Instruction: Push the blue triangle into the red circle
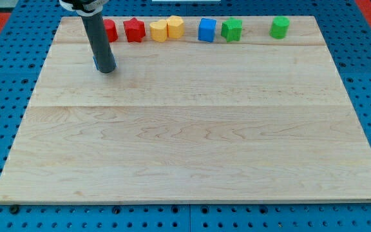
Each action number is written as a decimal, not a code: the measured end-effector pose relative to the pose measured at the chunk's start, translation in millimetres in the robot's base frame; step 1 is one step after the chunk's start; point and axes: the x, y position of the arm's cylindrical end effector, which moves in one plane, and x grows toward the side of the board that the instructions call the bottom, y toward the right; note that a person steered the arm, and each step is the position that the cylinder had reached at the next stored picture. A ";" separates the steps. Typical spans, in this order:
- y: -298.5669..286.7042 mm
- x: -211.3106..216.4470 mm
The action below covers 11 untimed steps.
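Seven blocks line the surface (pixel 192 129) along the view's top: red circle (pixel 110 29), red star (pixel 134 29), two yellow blocks (pixel 158 30) (pixel 175 26), blue square (pixel 207 29), two green blocks (pixel 232 29) (pixel 279 27). Your tool, a bare rod, has no jaws. Its tip (pixel 106 69) hides most of the blue triangle (pixel 95 62), just below the red circle.
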 end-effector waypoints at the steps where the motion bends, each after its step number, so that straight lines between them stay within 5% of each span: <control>1: 0.0 -2.9; 4: -23.2 -57.9; 11: -64.4 -83.8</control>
